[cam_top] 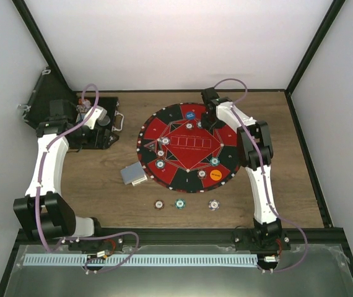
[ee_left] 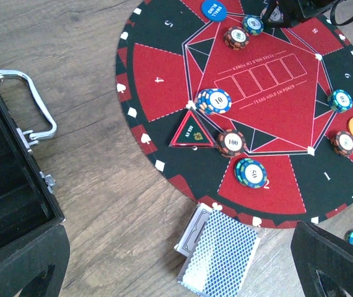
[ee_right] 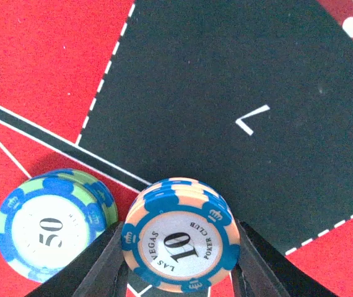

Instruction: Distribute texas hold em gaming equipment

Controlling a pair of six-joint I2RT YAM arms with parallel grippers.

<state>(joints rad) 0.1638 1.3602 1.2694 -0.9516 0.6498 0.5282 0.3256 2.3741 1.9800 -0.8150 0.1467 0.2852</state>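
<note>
Right hand [ee_right: 179, 234] pinches a chip [ee_right: 178, 247] on the red-black mat [ee_right: 226, 74], wooden table [cam_top: 291, 185].

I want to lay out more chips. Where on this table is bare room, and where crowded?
Free: wood between the left arm, case and card deck; wood right of the right arm. Crowded: the mat's chip ring; three chips near its front.

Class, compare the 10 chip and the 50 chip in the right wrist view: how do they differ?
The 10 chip has peach-and-blue edge stripes; the 50 chip has green-and-blue. The 10 chip is held between the right gripper's fingers; the 50 chip lies free beside them. Both are round with white centres.
</note>
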